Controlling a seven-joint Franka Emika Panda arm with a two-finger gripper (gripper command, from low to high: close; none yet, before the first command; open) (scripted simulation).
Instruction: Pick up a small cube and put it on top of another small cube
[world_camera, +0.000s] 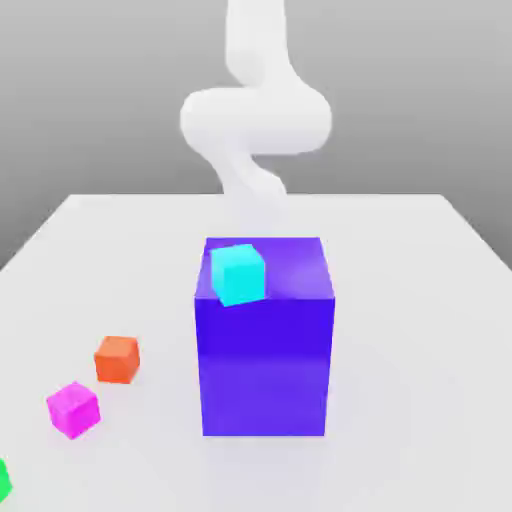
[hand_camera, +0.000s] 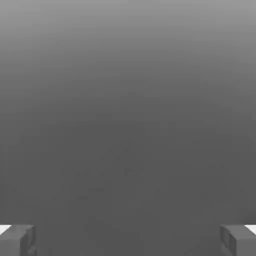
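My claw (hand_camera: 128, 240) is wide open and holds nothing. In the hand view I see its two fingertips (hand_camera: 17, 239) far apart, with just gray between them. I think it is open like that so it is ready to go around a cube.

The small pink cube (world_camera: 72, 408) sits on the white bench (world_camera: 420, 300), near the front on the exterior view's left. Nothing is touching it. My arm (world_camera: 255, 115) is up high at the back, well away from it.

Just beside the pink cube is a small orange cube (world_camera: 117, 359). They are near each other but not touching. I think that one could be the base to stack on.

A big blue block (world_camera: 264, 340) stands in the middle of the bench, between my arm and the pink cube. A small cyan cube (world_camera: 238, 273) rests on top of it, a bit tilted. I think I must go over or around that block. A bit of something green (world_camera: 4, 480) peeks in at the edge.
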